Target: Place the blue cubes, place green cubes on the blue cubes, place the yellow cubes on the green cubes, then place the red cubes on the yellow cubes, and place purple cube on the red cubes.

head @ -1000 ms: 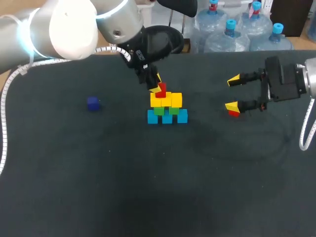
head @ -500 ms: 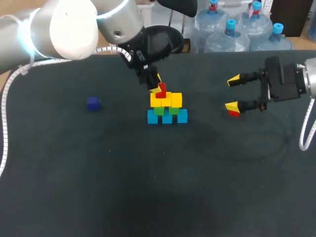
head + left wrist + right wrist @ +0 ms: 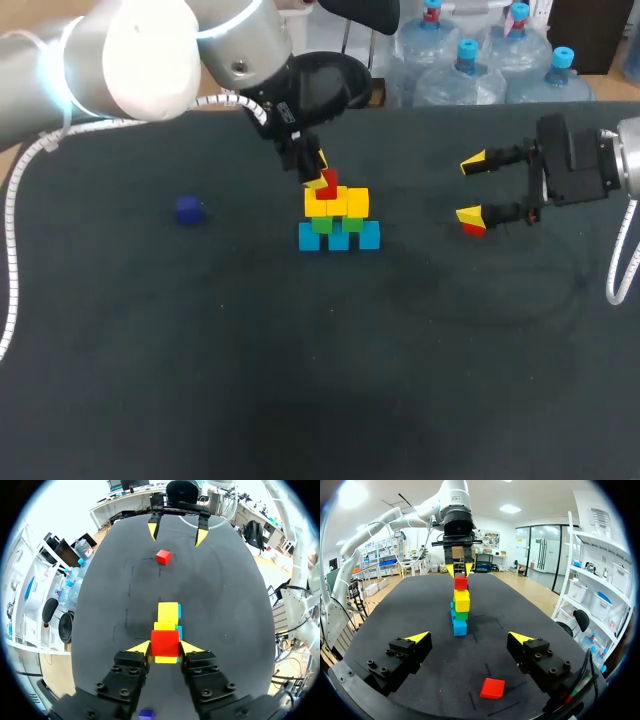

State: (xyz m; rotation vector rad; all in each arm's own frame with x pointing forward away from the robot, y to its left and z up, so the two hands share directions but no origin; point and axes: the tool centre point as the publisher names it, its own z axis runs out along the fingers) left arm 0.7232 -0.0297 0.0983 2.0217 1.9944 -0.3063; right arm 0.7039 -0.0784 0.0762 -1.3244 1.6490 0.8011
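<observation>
Left gripper [image 3: 165, 648] clamped on red cube [image 3: 165, 641] atop yellow cubes [image 3: 168, 614], mid-table [image 3: 225, 605] toward far edge. Right gripper [image 3: 468, 637] wide open, empty; second red cube [image 3: 492, 688] lies loose below its fingers

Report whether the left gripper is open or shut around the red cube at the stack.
Shut: the left gripper presses yellow fingertips against opposite sides of the small red cube, above the yellow cubes.
</observation>
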